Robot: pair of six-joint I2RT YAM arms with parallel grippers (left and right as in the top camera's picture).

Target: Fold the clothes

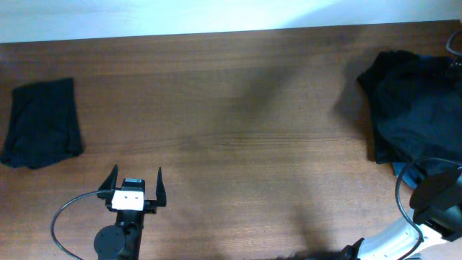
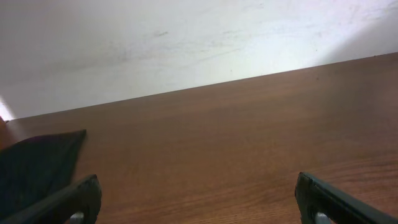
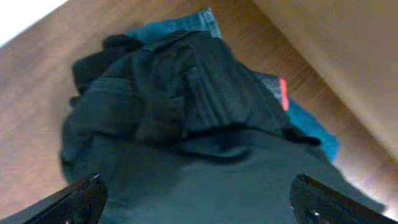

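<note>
Nearest on the left, the left claw (image 1: 137,173) stands over the bare brown wooden tabletop (image 1: 238,130). Its two dark fingers are spread wide with nothing between them. Nearest on the right, the right claw (image 3: 199,205) is likewise spread wide and empty, hanging well above a heap of crumpled matte black clothes (image 3: 186,106). Its fingertips are clear of the fabric.

Further out on the left lies a small flat folded black garment (image 1: 42,123), well apart from the left claw; it looks done. On the right the heap reaches almost to the far edge and runs off the overhead view. A blue denim-like piece (image 3: 186,25) pokes out from under the black layers, and a small red tag (image 3: 283,93) shows among them. Beyond the tabletop is a pale wall (image 2: 186,37).

The cloth should be light, limp and not slippery. It will likely sag and trail when lifted, and lower layers may drag along. The top black piece shows stitched seams and a thicker band. That firmer edge, or a corner of it, seems the best hold, pinched shallowly so one layer comes away.
</note>
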